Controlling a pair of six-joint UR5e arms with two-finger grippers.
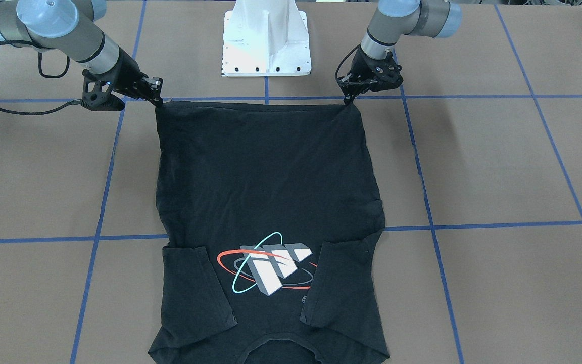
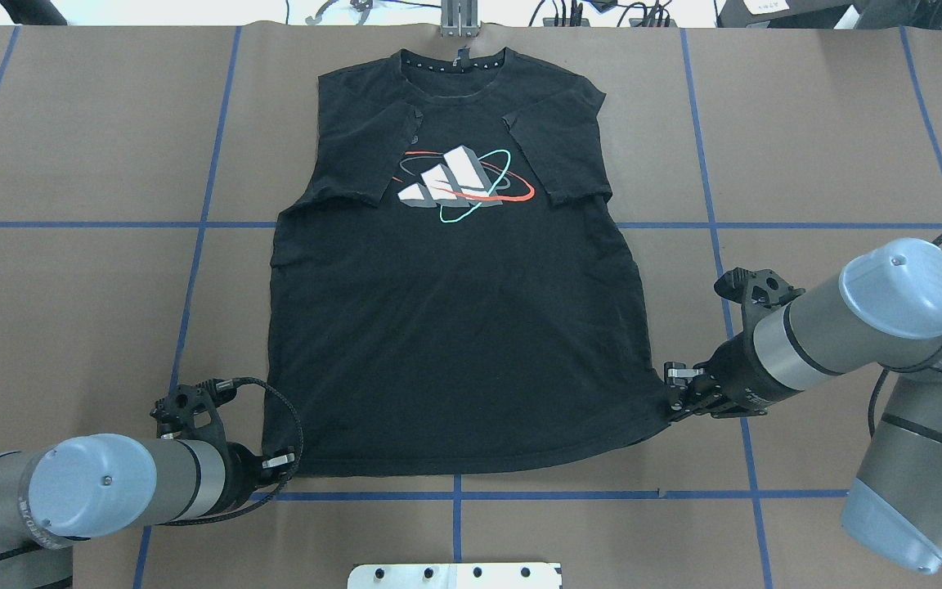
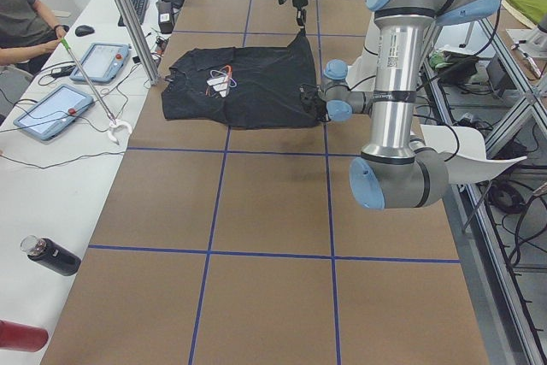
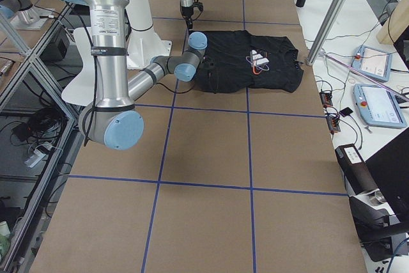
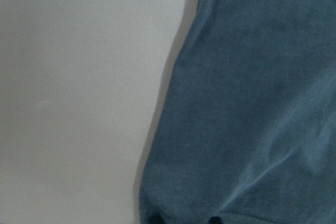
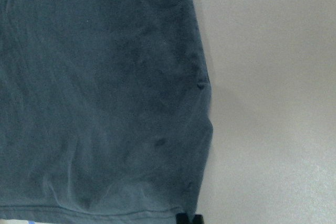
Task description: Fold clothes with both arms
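Observation:
The black T-shirt lies flat on the brown table with its logo up and both sleeves folded inward. Its collar points away from the robot and its hem lies toward the base. My left gripper is shut on the hem corner on the overhead view's left, seen in the front-facing view as the gripper on the right. My right gripper is shut on the other hem corner, which is drawn up into a small peak; the front-facing view shows this right gripper. Both wrist views show only cloth beside bare table.
The white pedestal base stands just behind the hem. Blue tape lines grid the table. A side bench past the collar holds tablets, a metal post and bottles; a person sits there.

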